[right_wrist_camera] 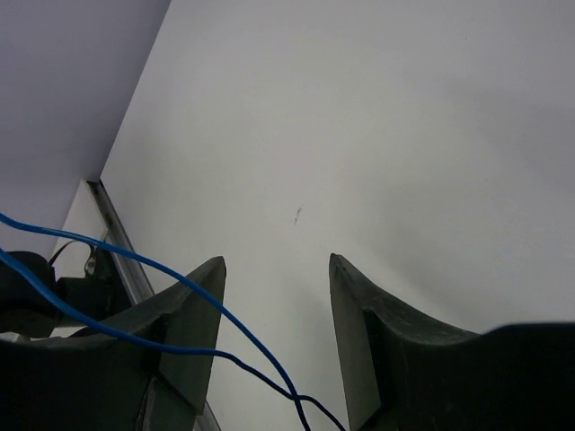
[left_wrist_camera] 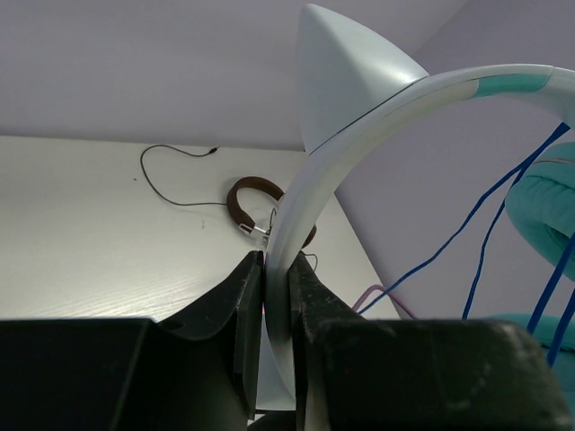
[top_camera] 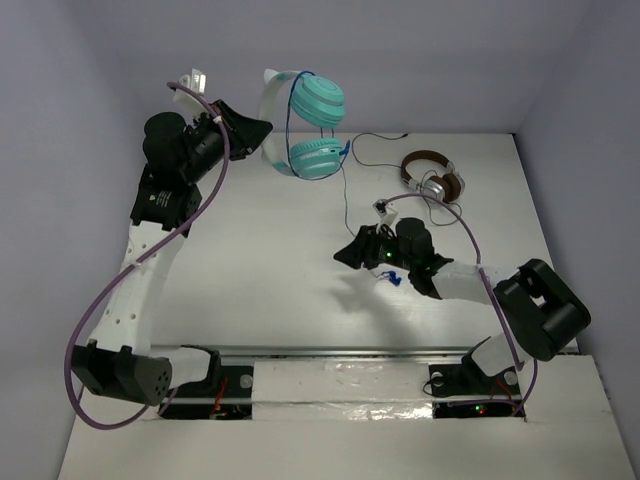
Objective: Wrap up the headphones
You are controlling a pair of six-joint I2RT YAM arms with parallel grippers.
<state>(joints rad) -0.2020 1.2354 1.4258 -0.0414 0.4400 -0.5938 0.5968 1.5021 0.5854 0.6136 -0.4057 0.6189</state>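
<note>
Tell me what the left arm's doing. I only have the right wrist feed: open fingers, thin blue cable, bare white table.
Observer: The left gripper is shut on the white headband of the teal over-ear headphones, lifted clear of the table.
Operator: Where does my blue cable go?
Observer: Up to the lower teal ear cup; it hangs from there down to the right gripper, unpinched.
Operator: Anything else out there?
Observer: Brown-and-silver headphones lie on the table beyond the right gripper.

Headphones aloft at the far end of the table, other headset rightward.
</note>
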